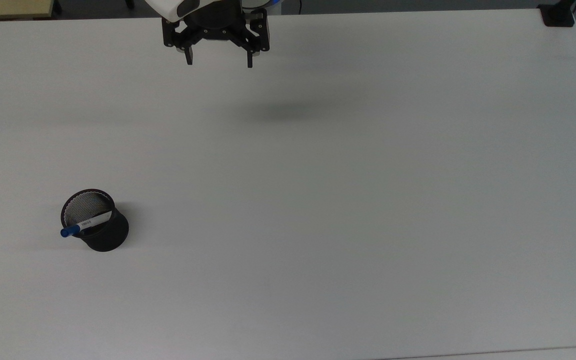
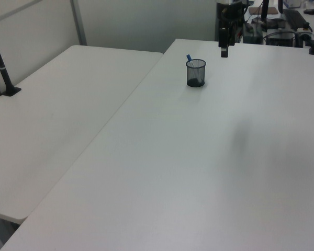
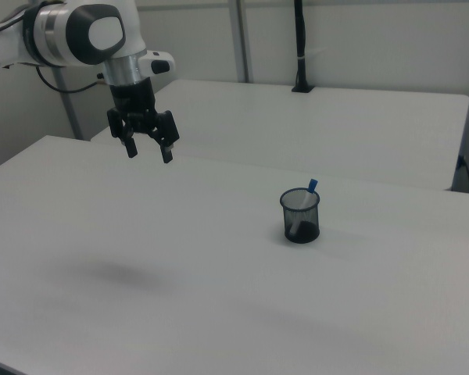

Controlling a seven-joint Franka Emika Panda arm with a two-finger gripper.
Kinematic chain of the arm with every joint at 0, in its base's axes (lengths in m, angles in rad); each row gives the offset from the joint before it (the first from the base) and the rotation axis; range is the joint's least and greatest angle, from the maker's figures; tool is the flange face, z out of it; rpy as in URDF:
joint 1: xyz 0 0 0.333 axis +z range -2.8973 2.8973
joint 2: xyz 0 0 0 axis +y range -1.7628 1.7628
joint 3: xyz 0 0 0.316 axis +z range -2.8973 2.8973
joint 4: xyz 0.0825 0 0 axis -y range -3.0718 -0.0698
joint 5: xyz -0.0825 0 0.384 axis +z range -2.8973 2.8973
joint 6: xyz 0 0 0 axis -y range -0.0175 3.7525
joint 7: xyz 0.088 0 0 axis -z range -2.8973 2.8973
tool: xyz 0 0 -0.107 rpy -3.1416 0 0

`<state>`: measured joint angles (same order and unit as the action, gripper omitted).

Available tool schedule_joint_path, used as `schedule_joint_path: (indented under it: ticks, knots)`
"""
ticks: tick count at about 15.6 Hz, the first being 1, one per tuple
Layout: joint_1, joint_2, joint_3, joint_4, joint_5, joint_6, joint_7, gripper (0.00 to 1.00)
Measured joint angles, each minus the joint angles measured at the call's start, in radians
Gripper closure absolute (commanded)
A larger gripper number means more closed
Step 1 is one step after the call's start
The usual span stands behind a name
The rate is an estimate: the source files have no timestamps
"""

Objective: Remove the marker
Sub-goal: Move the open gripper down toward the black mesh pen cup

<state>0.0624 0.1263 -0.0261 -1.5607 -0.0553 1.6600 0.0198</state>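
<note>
- Fingers (image 1: 189, 56) of the gripper (image 1: 219, 62) are spread wide apart with nothing between them; in the right view the gripper (image 3: 148, 151) hangs in the air above the table (image 3: 180, 258), its tips pointing down.
- Behind the fingers, the white arm (image 3: 78, 35) reaches in from the right view's left; on the tabletop beneath, a soft shadow (image 1: 280, 111) lies in the top view.
- Well apart from the gripper stands the black mesh cup (image 1: 97, 222), upright, near the top view's lower left.
- Inside the cup leans the marker (image 1: 86, 223): its white barrel rests slantwise against the mesh, and its blue cap (image 1: 70, 231) pokes out over the rim. In the right view the blue cap (image 3: 313, 185) rises above the cup (image 3: 300, 216).
- Between gripper and cup the table is bare.
- A second white table (image 2: 52, 115) adjoins on the left view's left, with a black post (image 2: 1, 63) clamped at its edge.
</note>
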Motion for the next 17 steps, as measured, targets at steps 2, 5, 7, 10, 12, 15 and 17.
schedule_joint_path:
  ticks: [2,5,7,10,12,15,17]
  knots:
    - [0.000,0.001,0.000,-0.002,0.000,0.002,0.000,0.00]
    - [-0.003,0.001,0.000,-0.002,0.000,0.004,0.000,0.00]
    - [-0.004,0.001,0.000,-0.002,0.000,0.004,0.000,0.00]
    - [-0.004,0.001,0.000,-0.002,0.000,0.004,0.000,0.00]
    - [-0.004,0.001,0.000,-0.002,0.000,0.004,0.000,0.00]
    - [-0.008,0.001,-0.002,-0.002,0.000,0.047,0.000,0.00]
    - [-0.018,0.008,-0.004,-0.002,-0.001,0.081,0.000,0.00]
